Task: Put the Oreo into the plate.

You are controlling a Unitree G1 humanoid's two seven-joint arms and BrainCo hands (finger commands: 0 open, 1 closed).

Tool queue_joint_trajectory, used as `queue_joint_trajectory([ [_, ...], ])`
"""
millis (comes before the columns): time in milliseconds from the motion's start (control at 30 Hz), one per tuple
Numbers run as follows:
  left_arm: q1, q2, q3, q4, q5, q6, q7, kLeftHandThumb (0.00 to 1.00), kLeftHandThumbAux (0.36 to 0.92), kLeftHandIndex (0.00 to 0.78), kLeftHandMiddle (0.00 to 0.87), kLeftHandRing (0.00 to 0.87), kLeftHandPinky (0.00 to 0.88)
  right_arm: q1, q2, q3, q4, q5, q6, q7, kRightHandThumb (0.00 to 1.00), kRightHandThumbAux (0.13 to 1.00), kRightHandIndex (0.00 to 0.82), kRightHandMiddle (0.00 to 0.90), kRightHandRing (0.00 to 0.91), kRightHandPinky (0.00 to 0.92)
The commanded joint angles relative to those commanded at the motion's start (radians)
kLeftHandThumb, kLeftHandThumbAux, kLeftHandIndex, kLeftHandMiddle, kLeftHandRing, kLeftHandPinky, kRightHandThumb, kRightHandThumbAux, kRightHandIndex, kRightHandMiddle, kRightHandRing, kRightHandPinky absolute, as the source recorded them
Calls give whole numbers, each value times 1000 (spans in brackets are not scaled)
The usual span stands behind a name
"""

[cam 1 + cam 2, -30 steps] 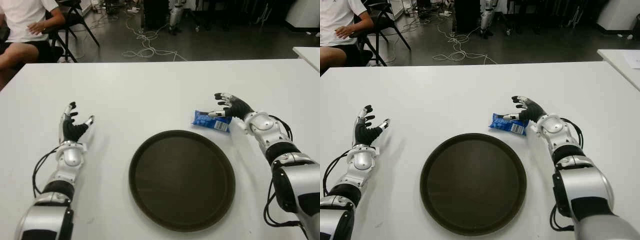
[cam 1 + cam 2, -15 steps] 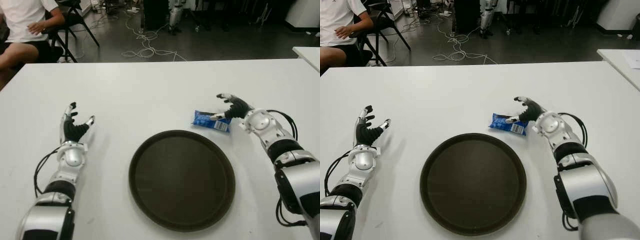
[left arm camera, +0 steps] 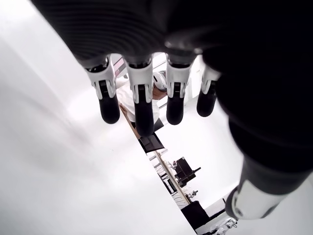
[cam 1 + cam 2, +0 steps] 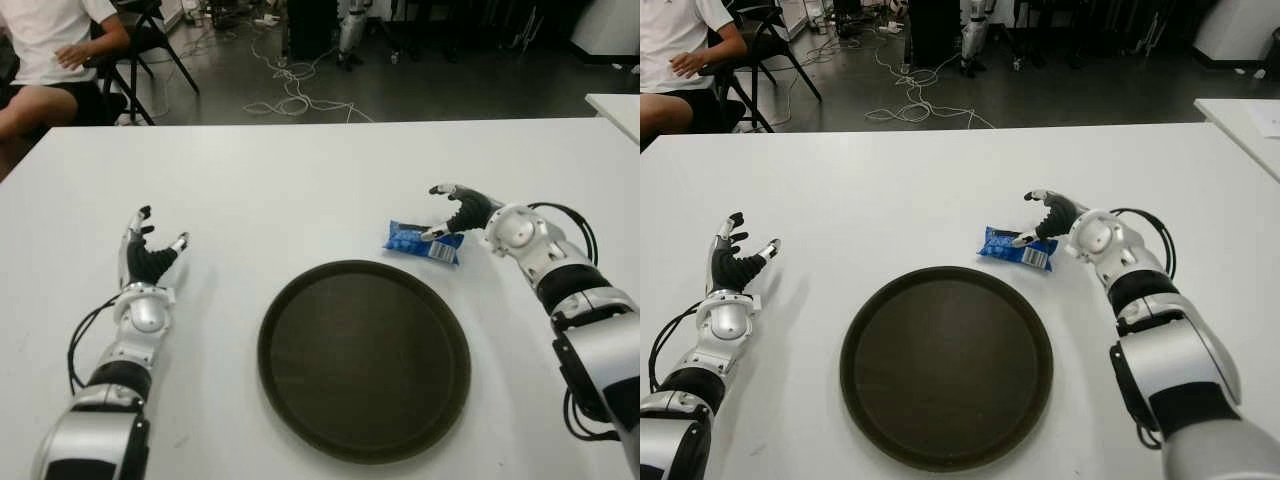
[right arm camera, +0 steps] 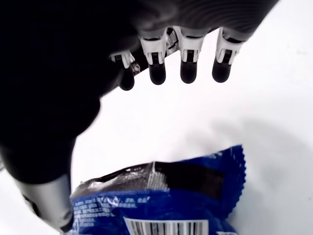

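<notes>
The right hand is hovering at the right end of the biscuit packet, fingers spread and clasping nothing; in its own wrist view the four fingertips are hanging above bare table with the packet under the palm, and the thumb is reaching down to the wrapper's edge. That pose reads as the start of a pinch: thumb on one side, fingers ready to come down on the other. Whether the thumb is already touching the wrapper cannot be told.

The packet is lying flat on the white table, just beyond the plate's rim at about 1 o'clock from the plate, close to it but not on it. So the job is not yet begun in earnest: the packet needs lifting and carrying a short way towards 7 o'clock.

The wrapper is a glossy blue foil pillow with crimped, saw-toothed ends and a white barcode patch. It is probably slippery and crinkly, so a grip on the sealed edge alone may slide off; closing across the fuller middle looks safer. The plate is round, dark and matte, shallow, with a low raised rim that the packet must clear. The table is smooth and plain.

The left hand is showing well off at 10 o'clock from the plate, fingers loosely extended and empty. A person is sitting beyond the table's far left corner.
</notes>
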Motion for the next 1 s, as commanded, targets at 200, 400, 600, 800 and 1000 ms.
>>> queue_joint_trajectory([
  [200,-3,-1,0,6,0,4,2,218,697,75,141,158,182,-25,-10,22,43,-13,-8,55,0,786,15,40,10,0],
  [400,-5,-2,2,13,-3,-4,0,221,696,73,141,165,198,-31,-7,44,59,-29,18,63,0,812,8,29,18,0],
  [600,-5,-3,3,15,-6,-7,-6,216,693,72,141,160,188,-30,-4,46,66,-32,20,61,0,824,1,19,11,0],
  [800,-6,-4,3,14,-7,-7,-8,206,692,69,125,138,149,-32,-1,52,76,-36,0,57,0,822,3,28,12,0],
  [1000,-8,-10,-1,13,-4,-11,-3,225,713,74,126,138,151,-57,-2,109,74,-86,3,89,0,809,29,57,32,0],
])
